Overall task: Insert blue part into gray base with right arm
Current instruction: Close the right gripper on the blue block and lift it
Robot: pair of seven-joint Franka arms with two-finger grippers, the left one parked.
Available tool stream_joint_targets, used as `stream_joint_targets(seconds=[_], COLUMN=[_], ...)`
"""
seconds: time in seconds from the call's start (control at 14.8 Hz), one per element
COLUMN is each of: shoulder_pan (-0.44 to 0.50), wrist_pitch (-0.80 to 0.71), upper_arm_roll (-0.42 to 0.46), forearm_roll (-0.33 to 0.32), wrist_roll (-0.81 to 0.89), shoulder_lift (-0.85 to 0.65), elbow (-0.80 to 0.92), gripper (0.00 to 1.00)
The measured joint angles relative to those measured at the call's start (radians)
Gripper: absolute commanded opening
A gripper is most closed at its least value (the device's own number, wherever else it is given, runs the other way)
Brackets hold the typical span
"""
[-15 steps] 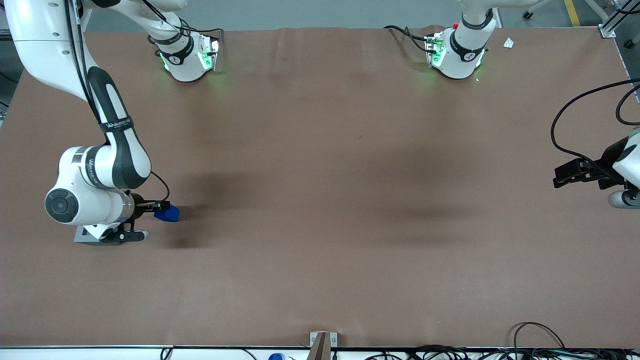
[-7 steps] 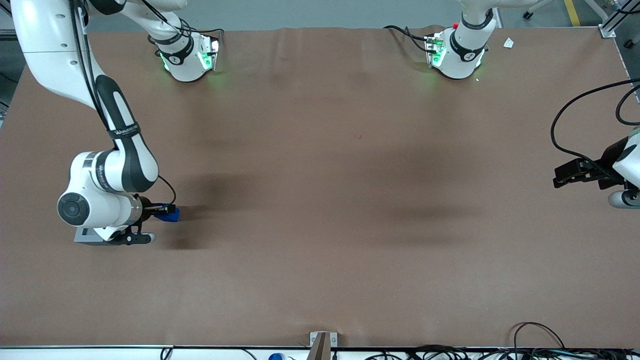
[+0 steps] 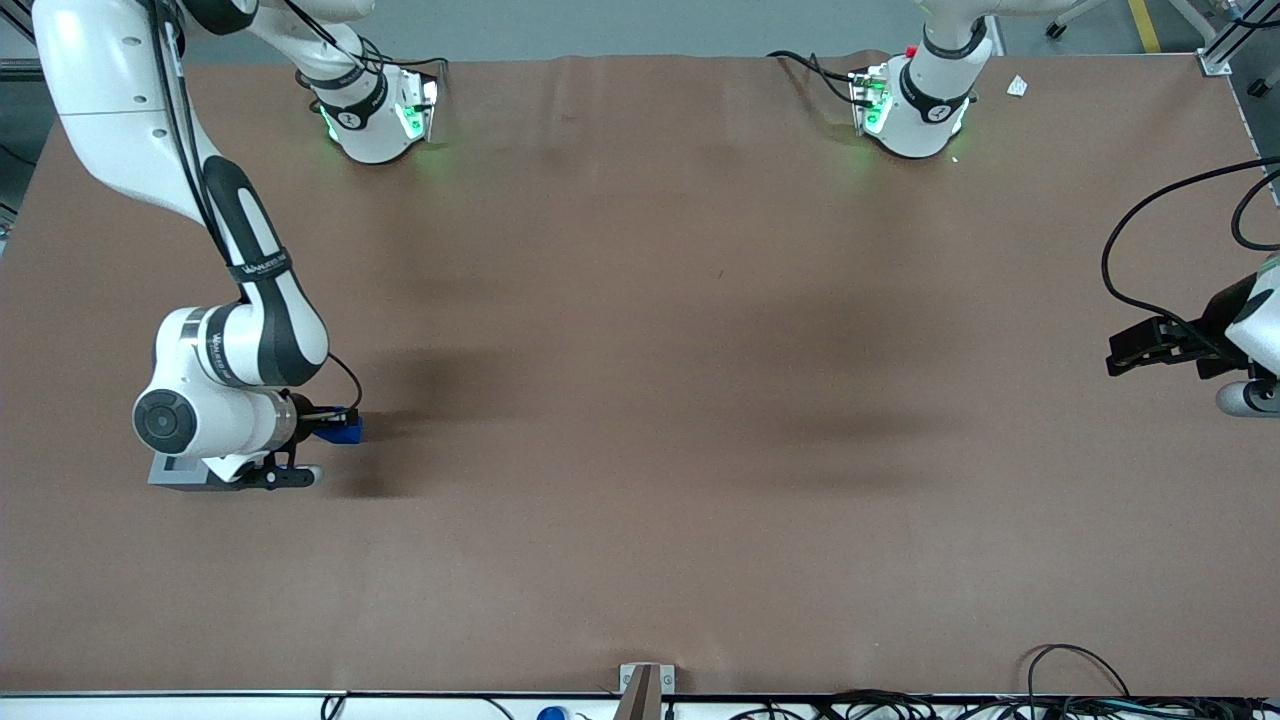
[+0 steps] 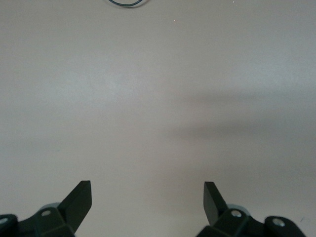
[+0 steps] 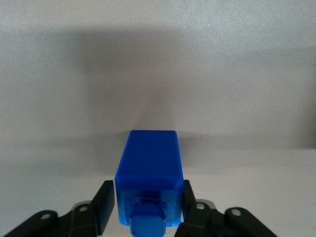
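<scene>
The blue part (image 3: 347,430) lies on the brown table toward the working arm's end, its narrower stepped end pointing at the wrist. My right gripper (image 3: 335,424) points nearly straight down, low over the table. In the right wrist view the gripper (image 5: 148,191) has one black finger (image 5: 104,203) against each side of the blue part (image 5: 148,158); it is closing on it. The gray base (image 3: 176,472) stands beside the blue part, a little nearer the front camera and mostly hidden under my wrist; its recess is hidden.
The brown table (image 3: 640,400) spreads wide toward the parked arm's end. Both arm bases (image 3: 375,115) stand at the edge farthest from the front camera. Cables (image 3: 1100,690) lie along the edge nearest the front camera.
My right arm has come down toward the blue part, and the gripper is closing on it. The blue part has shifted only slightly. The gray base has not moved.
</scene>
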Motion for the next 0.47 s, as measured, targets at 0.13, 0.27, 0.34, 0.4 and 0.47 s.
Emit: stream_joint_targets(seconds=[0.13, 0.27, 0.34, 0.4, 0.47], shoulder_pan=[0.0, 0.0, -0.001, -0.003, -0.008], wrist_pitch=[0.0, 0.001, 0.001, 0.001, -0.005], upper_arm_roll=[-0.001, -0.004, -0.006, -0.009, -0.013], forearm_roll=[0.0, 0.0, 0.0, 0.0, 0.0], wrist_roll=[0.0, 0.001, 0.001, 0.001, 0.001], shoulder_lift=[0.0, 0.0, 0.0, 0.001, 0.0], elbow=[0.001, 0.002, 0.005, 0.013, 0.028], gripper=[0.26, 0.19, 0.16, 0.15, 0.15])
